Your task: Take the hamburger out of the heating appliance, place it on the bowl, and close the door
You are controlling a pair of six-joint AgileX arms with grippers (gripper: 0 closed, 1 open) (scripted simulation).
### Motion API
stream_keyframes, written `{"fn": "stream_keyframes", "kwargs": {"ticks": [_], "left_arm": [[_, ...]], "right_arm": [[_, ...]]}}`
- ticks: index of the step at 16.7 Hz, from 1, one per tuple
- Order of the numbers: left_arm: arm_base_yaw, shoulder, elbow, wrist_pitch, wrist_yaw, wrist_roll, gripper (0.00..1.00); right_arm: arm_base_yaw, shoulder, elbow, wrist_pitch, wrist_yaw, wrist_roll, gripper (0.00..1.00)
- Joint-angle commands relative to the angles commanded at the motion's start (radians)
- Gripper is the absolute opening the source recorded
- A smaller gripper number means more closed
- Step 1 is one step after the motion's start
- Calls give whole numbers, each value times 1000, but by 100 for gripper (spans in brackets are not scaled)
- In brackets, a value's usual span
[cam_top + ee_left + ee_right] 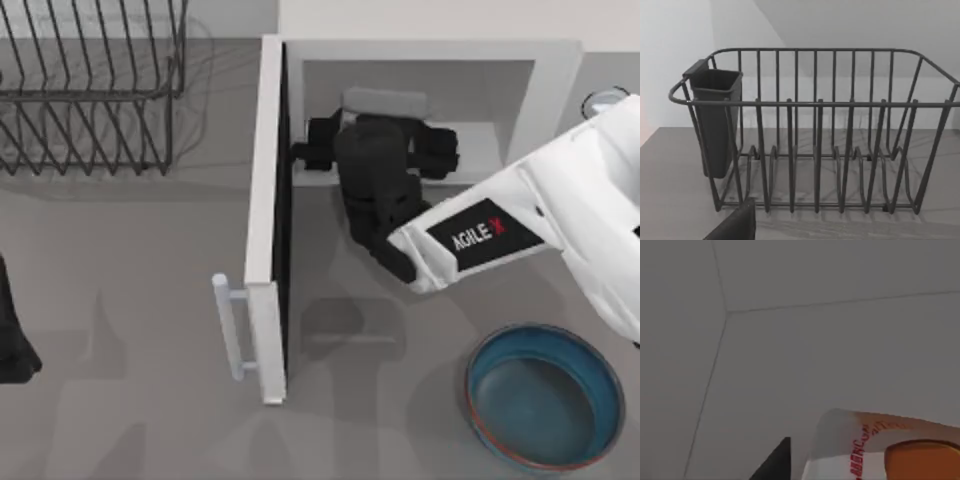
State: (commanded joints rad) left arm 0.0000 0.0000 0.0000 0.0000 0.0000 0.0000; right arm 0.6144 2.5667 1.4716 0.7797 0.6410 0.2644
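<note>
The white heating appliance (430, 52) stands at the back of the table. Its door (266, 220) is swung wide open toward the front, with the bar handle (228, 325) on its left side. My right gripper (385, 130) reaches deep into the grey cavity. In the right wrist view the hamburger (900, 455) lies very close, white with red lettering and an orange patch, against the cavity's walls. The dark teal bowl (472, 385) sits empty at the front right. My left gripper (12, 340) is parked at the left edge.
A black wire dish rack (90, 90) stands at the back left, and the left wrist view faces it (815, 135) with its dark cutlery cup (715, 120). A silvery knob (605, 100) shows on the appliance's right side.
</note>
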Motion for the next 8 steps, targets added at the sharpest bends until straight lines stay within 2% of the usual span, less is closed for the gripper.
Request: {"fn": "stream_keyframes", "kwargs": {"ticks": [8], "left_arm": [[0, 0, 0, 0, 0, 0, 100]], "right_arm": [[-98, 327, 553, -272, -115, -56, 100]]}}
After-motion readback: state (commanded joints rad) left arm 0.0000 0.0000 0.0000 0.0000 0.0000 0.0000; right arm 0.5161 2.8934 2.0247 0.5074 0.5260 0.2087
